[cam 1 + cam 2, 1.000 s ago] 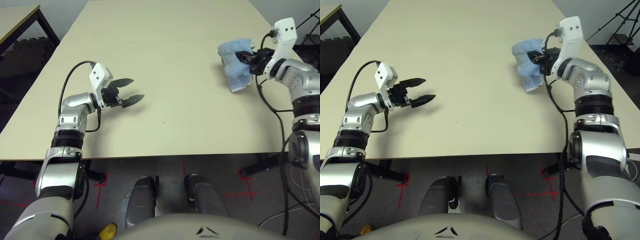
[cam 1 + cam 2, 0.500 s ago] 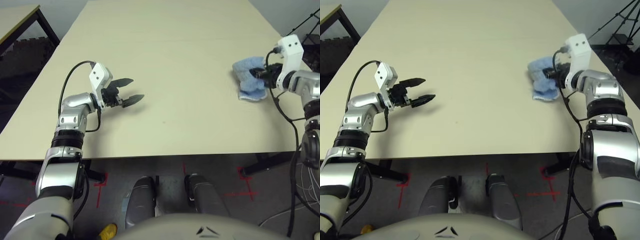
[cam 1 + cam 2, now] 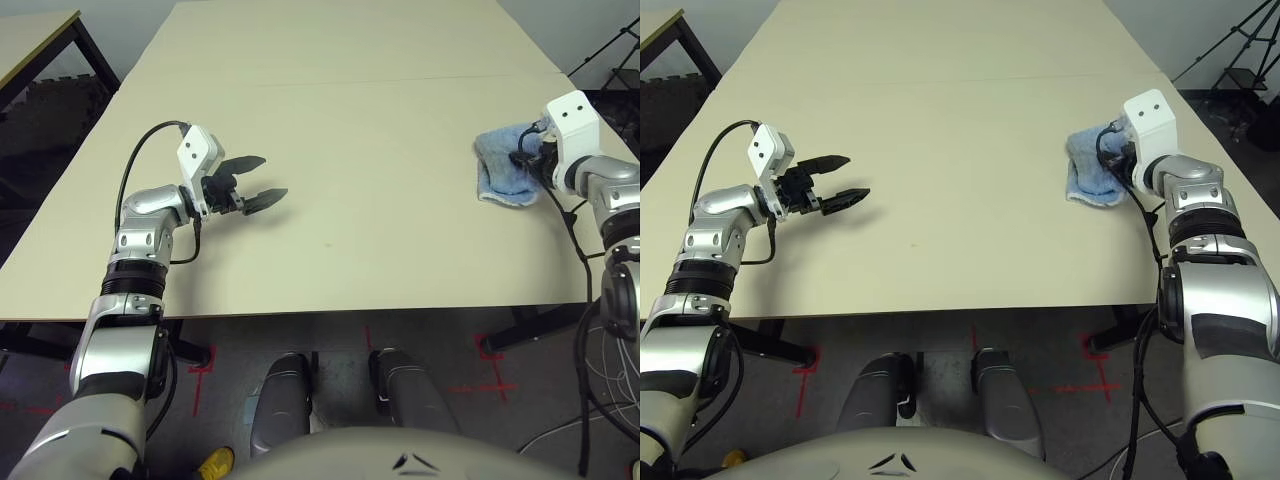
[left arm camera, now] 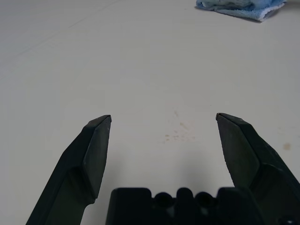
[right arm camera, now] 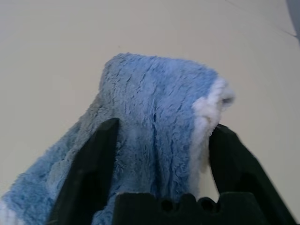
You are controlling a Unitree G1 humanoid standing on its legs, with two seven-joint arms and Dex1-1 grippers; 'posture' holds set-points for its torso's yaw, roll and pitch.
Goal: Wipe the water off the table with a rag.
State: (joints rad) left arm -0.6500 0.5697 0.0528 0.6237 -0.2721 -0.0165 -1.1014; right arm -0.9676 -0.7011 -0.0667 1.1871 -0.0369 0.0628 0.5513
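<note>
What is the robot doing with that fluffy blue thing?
It's a rag for wiping the table. The right gripper has just set it down near the table's right edge and is starting to open, with a fold of the rag still between its fingers. The left gripper hovers open over the other side, above faint brownish specks on the tabletop.

A grey floor [image 3: 520, 390] is seen below the near edge of the desk, marked with red tape crosses [image 3: 487, 385] and crossed by loose cables [image 3: 560, 430]. A smaller black-framed table [image 3: 35, 35] with a pale top is set at the far left, with dark ridged matting [image 3: 40, 110] beneath it. A black tripod [image 3: 1240, 55] is stood at the far right. A yellow object [image 3: 215, 462] is lying on the floor.
</note>
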